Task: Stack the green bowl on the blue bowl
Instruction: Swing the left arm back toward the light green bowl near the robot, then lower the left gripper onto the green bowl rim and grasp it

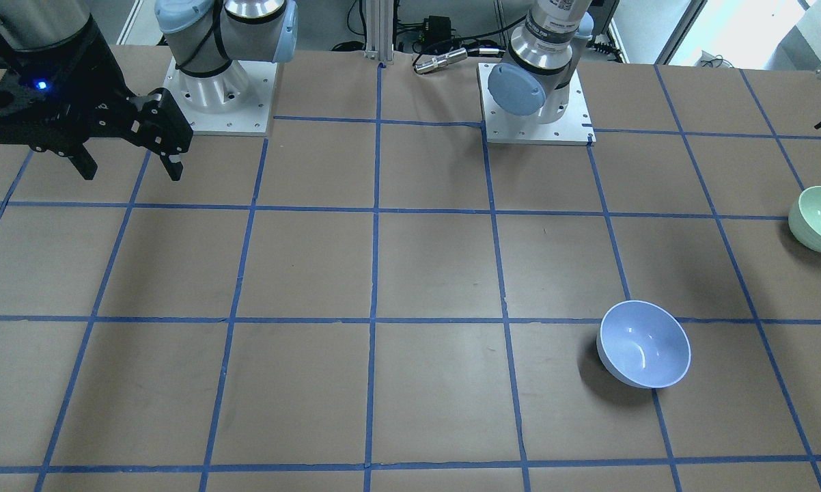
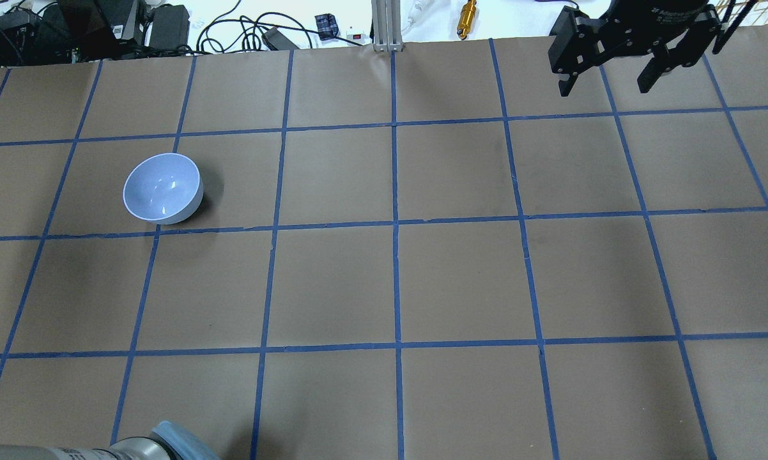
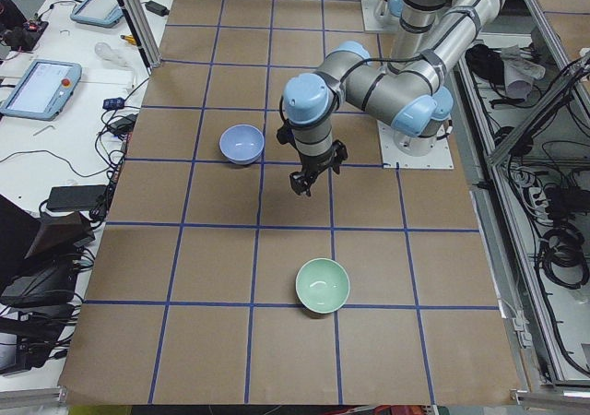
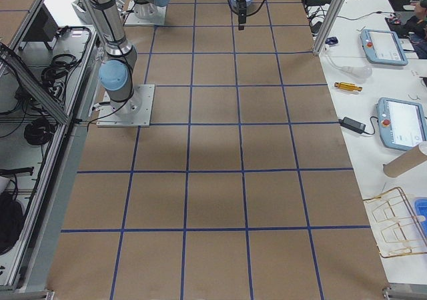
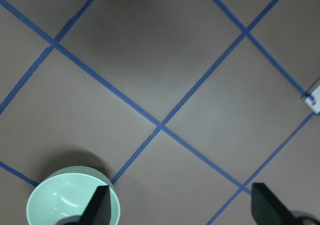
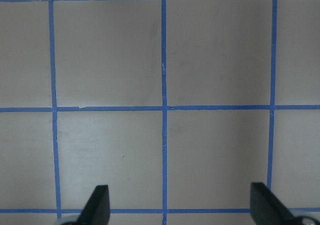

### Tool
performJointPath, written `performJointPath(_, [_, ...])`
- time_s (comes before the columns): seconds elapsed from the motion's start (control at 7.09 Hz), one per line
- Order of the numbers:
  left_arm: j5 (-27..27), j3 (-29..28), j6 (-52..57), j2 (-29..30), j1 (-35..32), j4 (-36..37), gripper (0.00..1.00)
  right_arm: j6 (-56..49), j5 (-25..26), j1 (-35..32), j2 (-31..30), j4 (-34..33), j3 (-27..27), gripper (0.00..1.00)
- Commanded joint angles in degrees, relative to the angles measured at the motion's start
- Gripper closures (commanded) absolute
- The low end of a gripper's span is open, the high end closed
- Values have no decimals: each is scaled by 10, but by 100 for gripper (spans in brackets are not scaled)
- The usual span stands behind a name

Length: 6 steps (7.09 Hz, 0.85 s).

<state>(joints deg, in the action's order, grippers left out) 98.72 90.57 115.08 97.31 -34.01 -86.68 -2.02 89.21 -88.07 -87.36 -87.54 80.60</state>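
The green bowl [image 3: 323,285] stood upright and empty on the counter [image 3: 221,267] near the robot's left end, well apart from the blue bowl [image 3: 241,144], which also stood upright and empty farther along. Both appeared rigid, glossy and thin-rimmed. By judgement they were light, probably slippery on the outer wall, and liable to chip if dropped. The likeliest hold was a pinch across the rim wall, one finger inside and one outside, since the full width looked too broad for the fingers.

The left end effector [image 3: 312,177] hung over bare counter between the two bowls, touching neither. In its wrist view the two fingertips [image 5: 97,205] stood wide apart with nothing between them, and the green bowl [image 5: 73,197] lay partly behind one tip, at the lower edge. It held nothing.

The right end effector [image 2: 607,76] hung far off over the opposite end of the counter, fingers spread wide and empty, with only taped grid lines beneath it. It looked to have no part in the pickup. No stacking had yet begun.
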Motion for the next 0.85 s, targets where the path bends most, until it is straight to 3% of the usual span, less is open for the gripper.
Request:
performJointPath(0.0, [0, 30, 253, 45, 58, 112, 0, 0, 0, 0, 0, 0, 0, 0])
performJointPath(0.28, [-29, 49, 400, 88, 117, 181, 0, 1, 0, 0, -1, 0, 0, 0])
performJointPath(0.71, [-74, 74, 480, 138, 170, 266, 0, 1, 0, 0, 0, 0, 0, 0])
